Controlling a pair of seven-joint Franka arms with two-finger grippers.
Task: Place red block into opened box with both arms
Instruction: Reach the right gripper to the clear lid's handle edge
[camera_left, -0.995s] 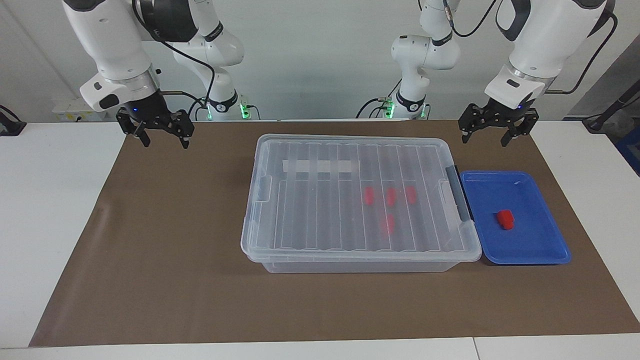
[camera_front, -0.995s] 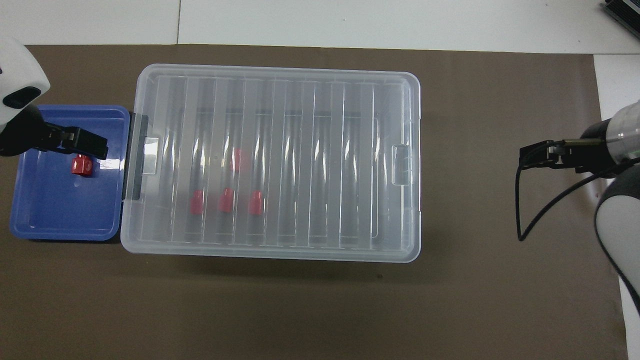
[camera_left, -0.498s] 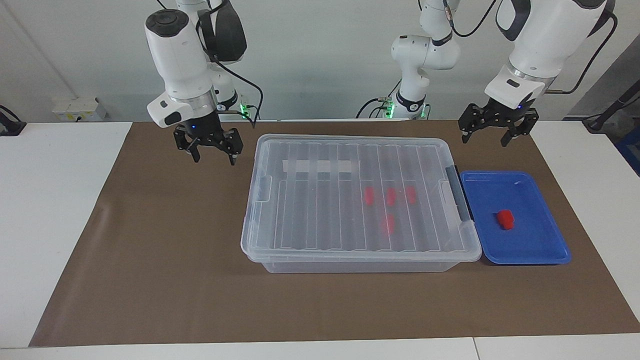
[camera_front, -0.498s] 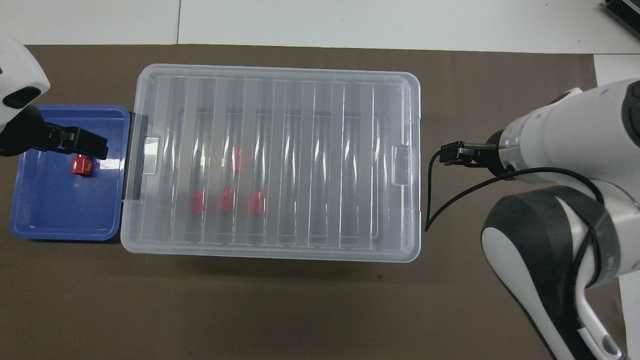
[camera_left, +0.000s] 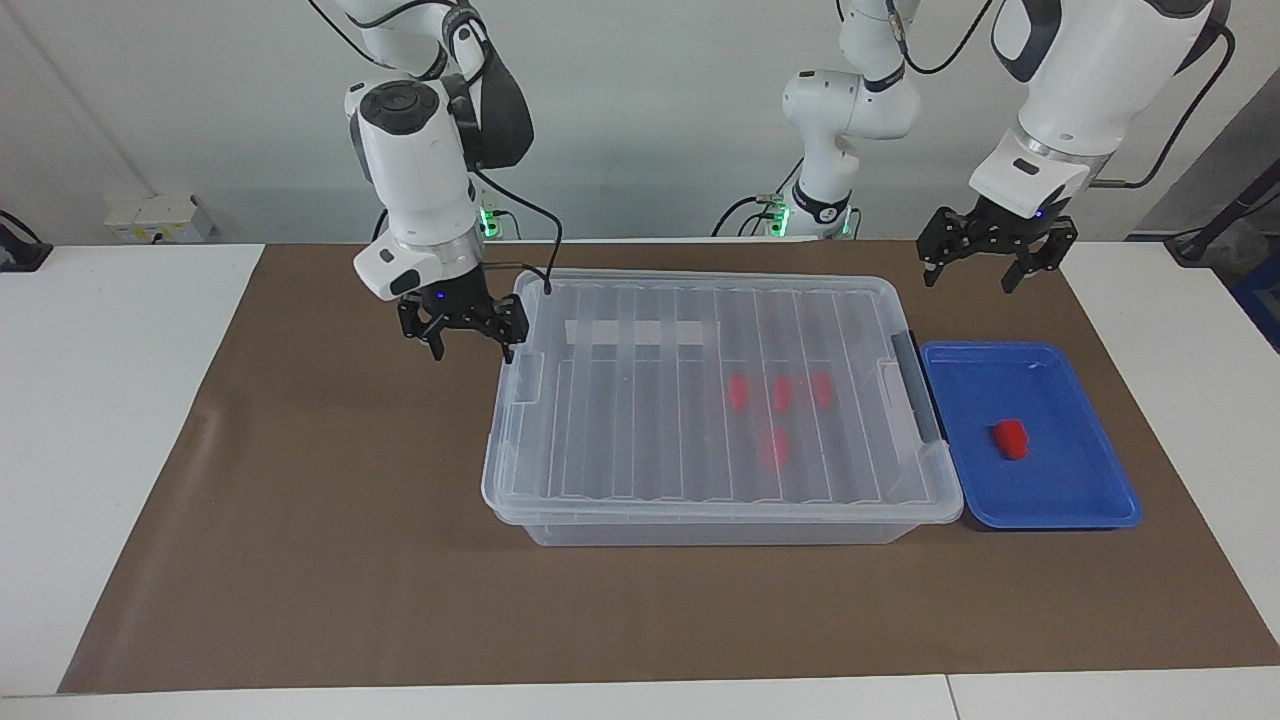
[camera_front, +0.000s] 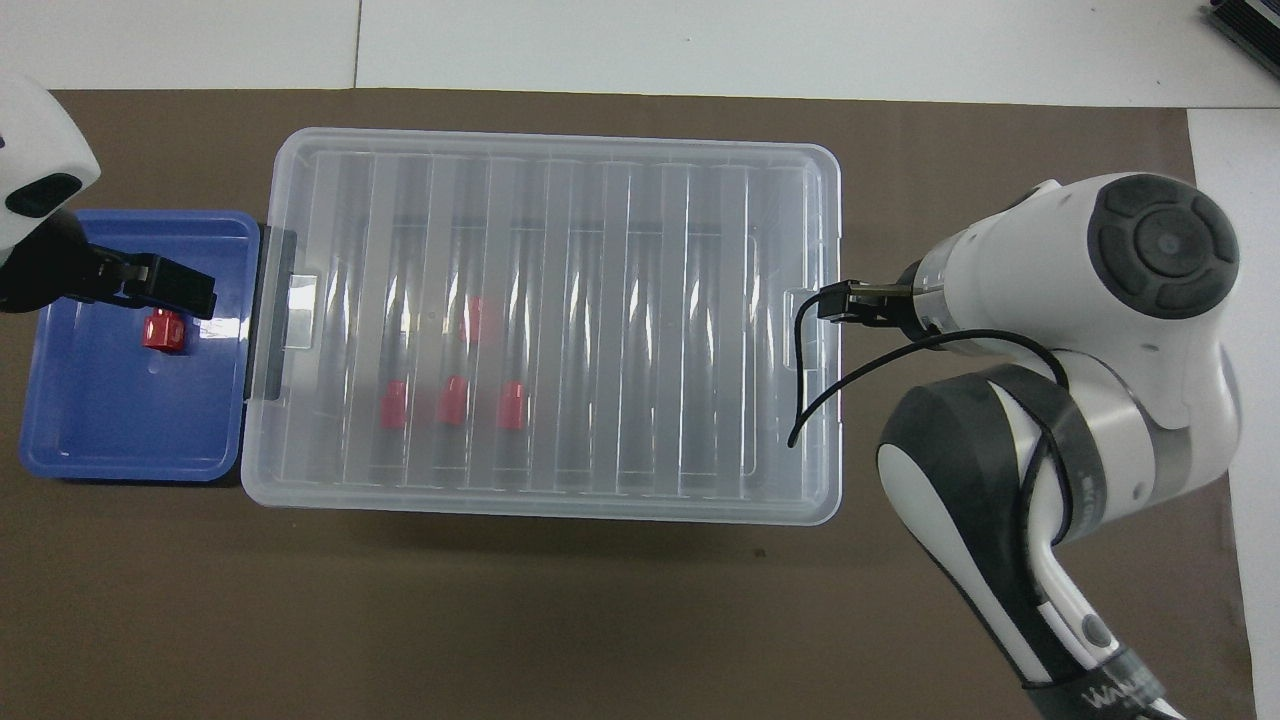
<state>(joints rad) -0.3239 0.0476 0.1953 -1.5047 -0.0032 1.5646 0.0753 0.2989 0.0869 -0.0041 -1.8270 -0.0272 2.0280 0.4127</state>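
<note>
A small red block (camera_left: 1010, 439) (camera_front: 163, 331) lies in a shallow blue tray (camera_left: 1060, 500) (camera_front: 120, 430). Beside the tray stands the big clear box (camera_left: 620, 440) (camera_front: 640, 300), with its ribbed lid lying flat on top. Through the lid I see several more red blocks (camera_left: 782, 393) (camera_front: 453, 400). My right gripper (camera_left: 472, 352) (camera_front: 845, 303) is open and hangs just off the box's end toward the right arm, beside the lid's clear tab (camera_left: 527, 377). My left gripper (camera_left: 968, 283) (camera_front: 150, 282) waits open, raised over the blue tray and holding nothing.
The box and tray sit on a brown mat (camera_left: 300, 520) on a white table. A dark grey handle (camera_left: 917, 385) (camera_front: 268, 310) is on the box's end that touches the tray. A white reflection crosses the lid. A black cable (camera_front: 800, 400) dangles from the right wrist over the lid.
The right arm has swung in from its end of the mat to the box's end and come lower. The left arm, box, tray and blocks have not moved.
</note>
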